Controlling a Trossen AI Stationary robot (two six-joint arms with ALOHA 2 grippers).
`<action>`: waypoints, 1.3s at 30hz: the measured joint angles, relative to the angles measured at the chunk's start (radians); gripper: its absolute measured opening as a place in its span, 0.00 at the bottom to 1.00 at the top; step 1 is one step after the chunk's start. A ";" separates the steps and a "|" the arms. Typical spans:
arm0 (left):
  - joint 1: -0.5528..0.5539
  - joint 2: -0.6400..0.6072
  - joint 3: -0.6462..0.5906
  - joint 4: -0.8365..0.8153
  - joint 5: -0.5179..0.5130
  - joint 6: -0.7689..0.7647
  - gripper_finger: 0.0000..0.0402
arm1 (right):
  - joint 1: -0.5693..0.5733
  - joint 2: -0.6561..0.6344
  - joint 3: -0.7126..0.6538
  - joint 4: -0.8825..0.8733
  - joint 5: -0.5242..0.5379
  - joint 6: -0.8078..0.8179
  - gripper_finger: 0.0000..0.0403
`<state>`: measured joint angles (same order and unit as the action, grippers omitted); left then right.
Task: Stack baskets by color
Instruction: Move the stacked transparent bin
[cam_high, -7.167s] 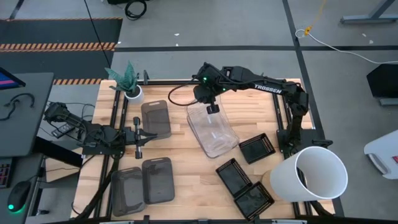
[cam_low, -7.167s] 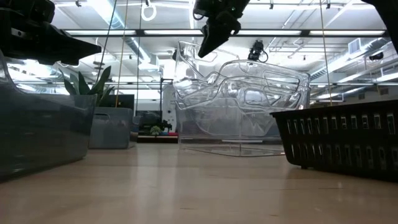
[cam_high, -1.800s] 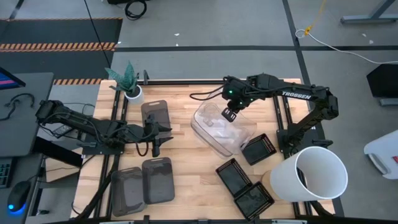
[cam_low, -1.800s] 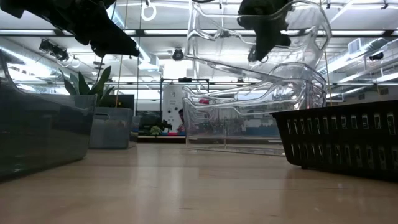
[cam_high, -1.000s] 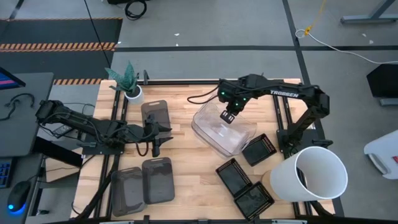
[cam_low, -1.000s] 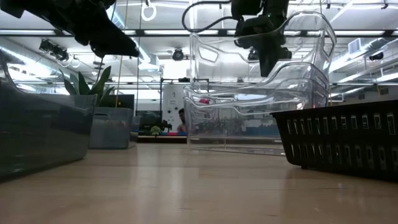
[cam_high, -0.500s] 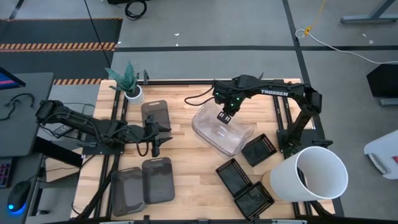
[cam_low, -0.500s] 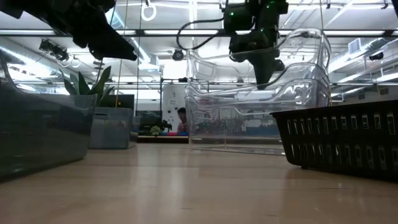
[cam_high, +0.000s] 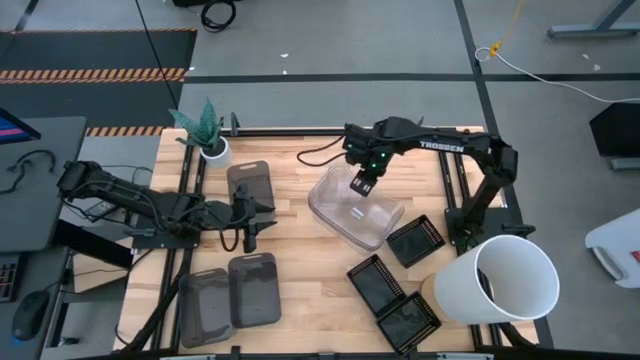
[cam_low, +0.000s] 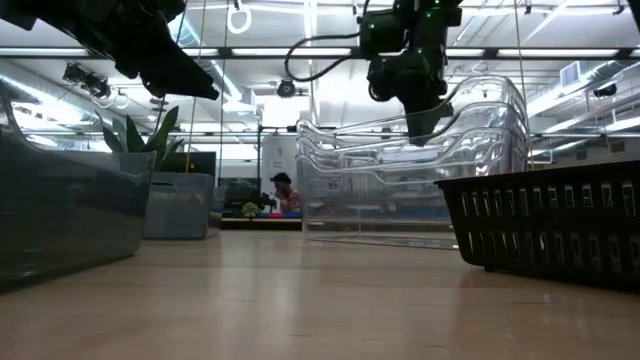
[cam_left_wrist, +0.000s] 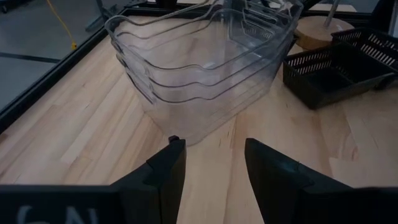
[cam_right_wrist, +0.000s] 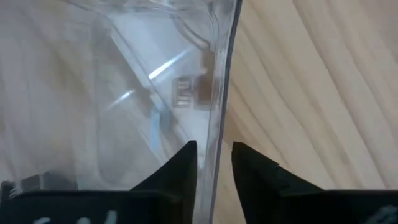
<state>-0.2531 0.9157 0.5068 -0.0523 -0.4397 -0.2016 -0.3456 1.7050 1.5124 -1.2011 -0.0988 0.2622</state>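
Note:
Three clear baskets (cam_high: 352, 215) sit nested and level in one stack at mid-table, also seen in the low view (cam_low: 400, 190) and the left wrist view (cam_left_wrist: 199, 68). My right gripper (cam_high: 362, 188) points down over the stack's far right rim. It is open, with the top basket's rim wall (cam_right_wrist: 219, 124) between its fingers, one finger inside and one outside; I see gaps on both sides. My left gripper (cam_high: 250, 230) hangs open above the table's left half, nothing between its fingers (cam_left_wrist: 214, 168). Three grey baskets (cam_high: 250, 187) (cam_high: 205, 305) (cam_high: 255, 290) lie on the left, three black mesh baskets (cam_high: 413, 238) (cam_high: 377, 283) (cam_high: 410, 322) on the right.
A big white bucket (cam_high: 505, 280) lies tipped at the near right corner. A small white plant pot (cam_high: 213, 150) stands at the far left. A black mesh basket (cam_low: 545, 225) sits close to the clear stack's right side. Bare wood shows between the stack and the grey baskets.
My right gripper has sunk a little toward the stack and opened, letting go of the top clear basket. That basket, held tilted with one end raised a second ago, has dropped and now lies level, nested in the two below it.

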 joint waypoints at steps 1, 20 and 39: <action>0.000 0.000 0.000 -0.002 0.001 0.002 0.43 | 0.000 -0.008 0.006 -0.004 0.001 -0.013 0.28; -0.051 -0.002 0.000 -0.144 0.026 -0.128 0.43 | 0.271 -0.091 -0.047 0.112 0.101 -0.149 0.31; -0.051 -0.002 0.000 -0.137 0.026 -0.116 0.43 | 0.551 -0.035 -0.046 0.309 0.270 -0.003 0.31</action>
<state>-0.3042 0.9142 0.5068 -0.1894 -0.4137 -0.3180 0.2057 1.6695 1.4662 -0.8924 0.1710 0.2592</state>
